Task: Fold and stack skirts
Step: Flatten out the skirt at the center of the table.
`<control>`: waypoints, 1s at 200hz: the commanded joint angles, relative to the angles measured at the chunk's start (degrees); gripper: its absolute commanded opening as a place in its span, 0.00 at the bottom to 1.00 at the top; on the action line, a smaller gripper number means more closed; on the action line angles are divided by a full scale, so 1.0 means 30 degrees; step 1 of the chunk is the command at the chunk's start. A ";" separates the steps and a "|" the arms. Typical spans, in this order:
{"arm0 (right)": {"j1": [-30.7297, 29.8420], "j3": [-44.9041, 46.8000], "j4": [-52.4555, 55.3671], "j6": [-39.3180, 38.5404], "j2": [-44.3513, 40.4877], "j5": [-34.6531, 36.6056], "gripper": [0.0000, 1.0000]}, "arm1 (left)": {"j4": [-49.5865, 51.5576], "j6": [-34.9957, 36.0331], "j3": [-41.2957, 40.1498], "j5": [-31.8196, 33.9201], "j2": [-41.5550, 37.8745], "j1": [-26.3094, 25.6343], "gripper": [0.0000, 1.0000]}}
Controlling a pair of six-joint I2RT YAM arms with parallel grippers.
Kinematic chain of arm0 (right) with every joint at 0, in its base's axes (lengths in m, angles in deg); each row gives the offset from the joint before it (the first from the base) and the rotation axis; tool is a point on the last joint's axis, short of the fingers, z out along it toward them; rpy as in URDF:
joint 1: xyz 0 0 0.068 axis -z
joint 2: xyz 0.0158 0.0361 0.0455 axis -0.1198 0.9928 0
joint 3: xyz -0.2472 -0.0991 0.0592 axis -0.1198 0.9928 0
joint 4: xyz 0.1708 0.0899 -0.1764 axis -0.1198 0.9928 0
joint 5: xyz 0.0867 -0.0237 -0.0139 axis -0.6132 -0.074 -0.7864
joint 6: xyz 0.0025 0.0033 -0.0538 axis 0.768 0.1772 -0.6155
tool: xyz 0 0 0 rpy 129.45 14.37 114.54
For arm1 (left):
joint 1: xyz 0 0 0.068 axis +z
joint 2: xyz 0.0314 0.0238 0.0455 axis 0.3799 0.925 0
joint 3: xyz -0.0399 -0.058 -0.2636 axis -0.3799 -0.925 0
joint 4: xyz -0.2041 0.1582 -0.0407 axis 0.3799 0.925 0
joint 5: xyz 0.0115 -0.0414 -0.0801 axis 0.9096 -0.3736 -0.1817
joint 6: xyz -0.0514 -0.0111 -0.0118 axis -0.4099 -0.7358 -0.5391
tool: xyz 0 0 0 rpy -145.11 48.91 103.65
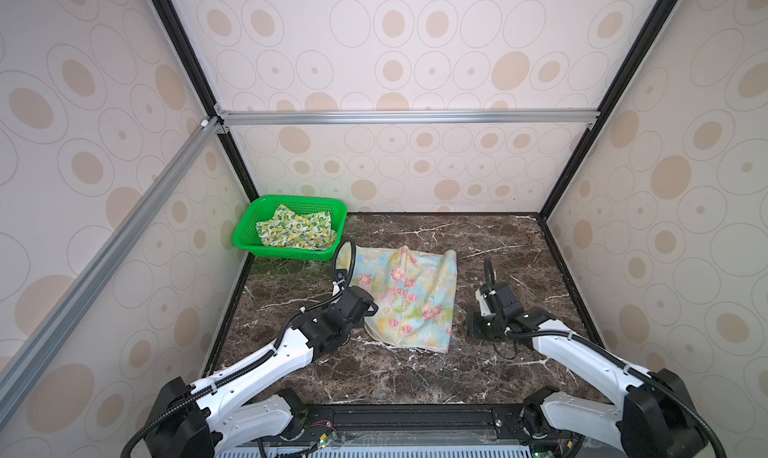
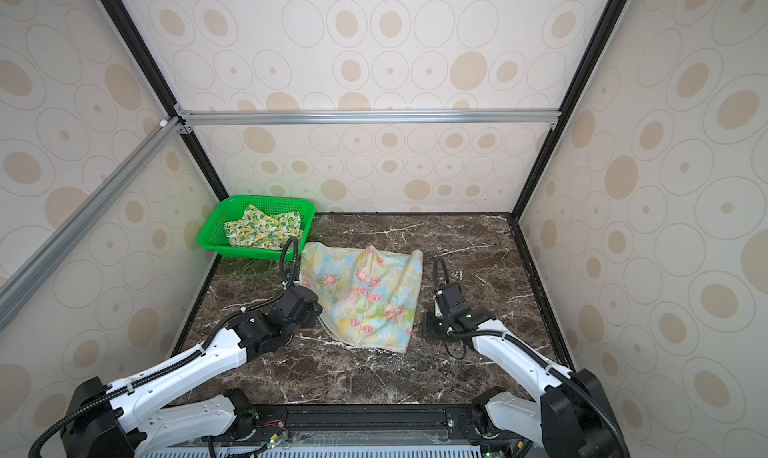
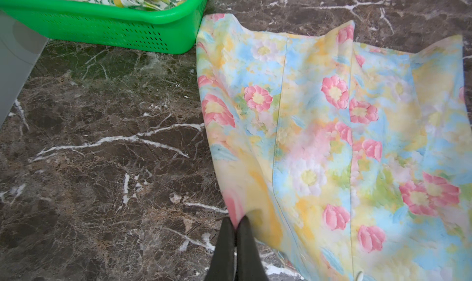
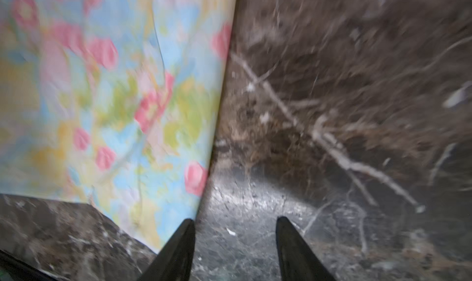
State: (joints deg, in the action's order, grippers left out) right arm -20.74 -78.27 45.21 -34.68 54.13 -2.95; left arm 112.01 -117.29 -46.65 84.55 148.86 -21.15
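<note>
On surface [image 1: 519, 243]: floral skirt [image 1: 409, 298], spread.
Left pincer [image 3: 236, 223]: clamped on skirt's 8 o'clock edge.
Right pincer [image 4: 235, 223]: parted, empty, 4 o'clock.

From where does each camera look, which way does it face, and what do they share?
Top views: high above the near side, facing down and forward at the table, floral skirt, basket holding the lemon skirt; left arm and right arm show.
Left wrist: on the left arm, facing along the left hand, shut on the floral skirt; basket beyond.
Right wrist: on the right arm, facing along the open right hand; table beneath, floral skirt beside.
Shared: floral skirt, in all views.
</note>
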 commanded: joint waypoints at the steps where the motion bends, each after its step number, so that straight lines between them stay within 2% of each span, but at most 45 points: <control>1: -0.1190 0.0564 -0.1818 0.1806 0.0570 -0.0639 0.57 | 0.0011 -0.0357 -0.0076 -0.0007 -0.0249 0.0077 0.00; 54: -0.2428 0.1044 -0.3285 0.2761 0.1848 -0.0750 0.53 | 0.0044 -0.0097 -0.0108 -0.0107 0.0100 0.0077 0.00; 89: -0.2916 0.0983 -0.3990 0.3176 0.2563 -0.0763 0.59 | -0.0104 -0.0102 -0.0267 -0.0095 0.0135 0.0103 0.00; 114: -0.3273 0.0960 -0.4455 0.3507 0.3104 -0.0845 0.59 | -0.0211 -0.0192 -0.0471 -0.0154 0.0194 0.0107 0.00; 128: -0.3437 0.1069 -0.4794 0.3762 0.3342 -0.1033 0.54 | -0.0254 -0.0223 -0.0559 -0.0152 0.0200 0.0091 0.00; 144: -0.3537 0.1266 -0.5263 0.4131 0.3575 -0.1248 0.42 | -0.0312 -0.0213 -0.0646 -0.0168 0.0165 0.0095 0.00; 178: -0.3531 0.1275 -0.5579 0.4625 0.3563 -0.1664 0.01 | -0.0230 -0.0277 -0.0501 0.0197 0.0145 0.0095 0.00; 200: -0.3510 -0.0071 -0.3668 0.3989 0.2619 -0.1117 0.00 | 0.0296 -0.0498 0.0126 0.1064 0.0062 0.0127 0.00</control>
State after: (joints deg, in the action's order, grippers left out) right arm -31.03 -75.19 28.55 -22.20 64.49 -7.28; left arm 111.36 -117.32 -48.31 84.00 149.14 -21.11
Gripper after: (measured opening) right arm 0.052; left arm 0.048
